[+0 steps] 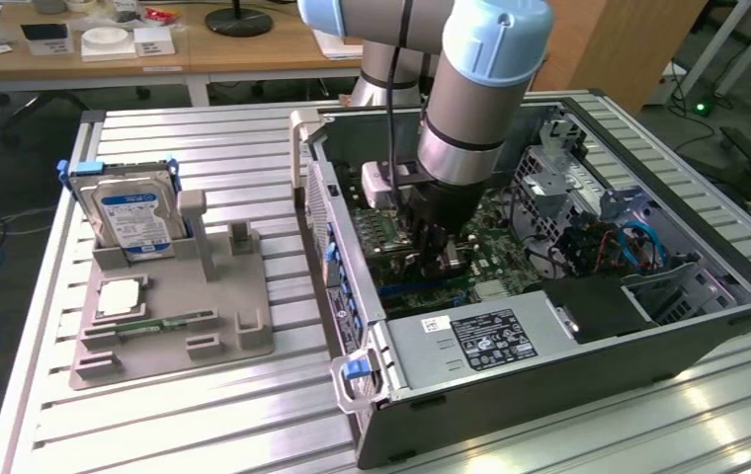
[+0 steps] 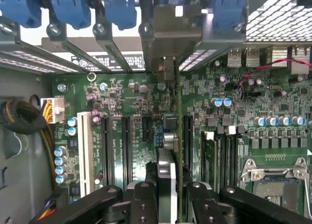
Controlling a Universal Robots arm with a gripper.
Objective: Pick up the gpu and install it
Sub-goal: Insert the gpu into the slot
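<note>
My gripper (image 1: pixel 426 265) is lowered inside the open computer case (image 1: pixel 692 331), just above the green motherboard (image 1: pixel 481 242). In the wrist view the gpu (image 2: pixel 178 136) is seen edge-on as a thin dark card running between the black fingers (image 2: pixel 144 200). Its silvery bracket (image 2: pixel 170 31) lies against the rear slot openings of the case. My gripper (image 2: pixel 170 197) is shut on the gpu. The card stands upright in line with the long expansion slots (image 2: pixel 126 146). I cannot tell whether its edge is seated in a slot.
A grey holder tray (image 1: pixel 171 341) on the slatted table at the exterior view's left carries a hard drive (image 1: pixel 131 217), a processor (image 1: pixel 123 296) and a memory stick (image 1: pixel 165 324). Blue slot clips (image 2: pixel 68 7), memory modules (image 2: pixel 217 156), a cable bundle (image 2: pixel 19 117) and the power supply (image 1: pixel 481 341) crowd the gripper.
</note>
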